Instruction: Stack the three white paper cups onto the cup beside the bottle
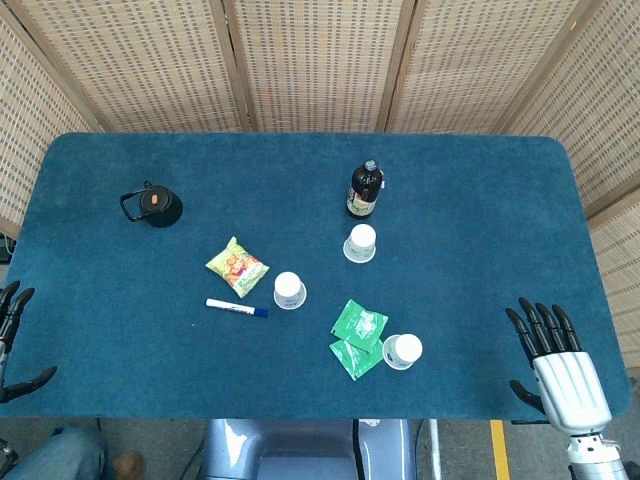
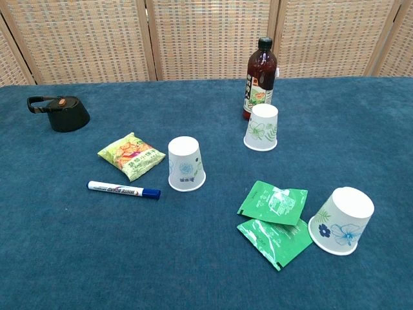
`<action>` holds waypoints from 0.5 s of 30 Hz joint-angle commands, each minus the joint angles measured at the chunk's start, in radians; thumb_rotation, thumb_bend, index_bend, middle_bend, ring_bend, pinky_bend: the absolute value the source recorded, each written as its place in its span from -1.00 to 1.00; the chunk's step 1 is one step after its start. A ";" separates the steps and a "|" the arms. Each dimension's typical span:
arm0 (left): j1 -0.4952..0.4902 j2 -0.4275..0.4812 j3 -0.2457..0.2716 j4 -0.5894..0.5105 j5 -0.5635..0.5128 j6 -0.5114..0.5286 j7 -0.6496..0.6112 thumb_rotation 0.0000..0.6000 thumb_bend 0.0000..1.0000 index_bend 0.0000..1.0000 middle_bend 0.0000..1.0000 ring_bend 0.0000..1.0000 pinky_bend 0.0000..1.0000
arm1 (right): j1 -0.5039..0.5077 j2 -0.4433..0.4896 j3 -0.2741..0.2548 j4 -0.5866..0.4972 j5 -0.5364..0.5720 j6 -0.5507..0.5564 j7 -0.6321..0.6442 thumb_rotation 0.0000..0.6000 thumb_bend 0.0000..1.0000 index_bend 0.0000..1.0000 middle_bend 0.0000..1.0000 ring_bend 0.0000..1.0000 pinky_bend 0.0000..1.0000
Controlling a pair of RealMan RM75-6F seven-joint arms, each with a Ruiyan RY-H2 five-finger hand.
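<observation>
Three white paper cups stand upside down on the blue table. One cup (image 1: 361,243) (image 2: 262,128) sits just in front of the dark bottle (image 1: 365,189) (image 2: 260,77). A second cup (image 1: 289,291) (image 2: 186,164) is near the table's middle. The third cup (image 1: 403,351) (image 2: 342,220) stands upright beside the green packets. My right hand (image 1: 560,370) hovers at the near right edge, fingers spread, holding nothing. My left hand (image 1: 11,312) shows partly at the near left edge, fingers apart and empty. Neither hand appears in the chest view.
Two green packets (image 1: 357,337) (image 2: 274,219) lie by the third cup. A yellow-green snack bag (image 1: 237,266) (image 2: 131,155) and a blue-capped marker (image 1: 237,308) (image 2: 124,190) lie left of the middle cup. A black lid with a handle (image 1: 153,207) (image 2: 60,112) sits at the far left.
</observation>
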 commanded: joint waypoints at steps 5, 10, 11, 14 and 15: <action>0.000 -0.005 -0.004 0.000 -0.016 -0.002 0.011 1.00 -1.00 -1.00 -1.00 -1.00 -1.00 | 0.068 -0.017 0.003 0.017 0.002 -0.099 0.105 1.00 -1.00 -1.00 -1.00 -1.00 -1.00; -0.005 -0.014 -0.008 -0.004 -0.026 -0.010 0.035 1.00 -1.00 -1.00 -1.00 -1.00 -1.00 | 0.169 0.013 0.004 0.012 -0.018 -0.236 0.247 1.00 -1.00 -0.98 -0.97 -1.00 -0.98; -0.007 -0.017 -0.010 -0.006 -0.032 -0.014 0.042 1.00 -1.00 -1.00 -1.00 -1.00 -1.00 | 0.197 0.018 0.007 0.011 -0.028 -0.268 0.267 1.00 -1.00 -0.95 -0.93 -0.98 -0.93; -0.016 -0.027 -0.019 -0.010 -0.053 -0.027 0.065 1.00 -1.00 -1.00 -1.00 -1.00 -1.00 | 0.256 0.016 0.020 0.016 -0.033 -0.340 0.290 1.00 -0.96 -0.82 -0.77 -0.85 -0.75; -0.020 -0.031 -0.023 -0.011 -0.065 -0.036 0.076 1.00 -1.00 -1.00 -1.00 -1.00 -1.00 | 0.280 0.009 0.025 0.020 -0.029 -0.369 0.299 1.00 -0.90 -0.76 -0.71 -0.79 -0.68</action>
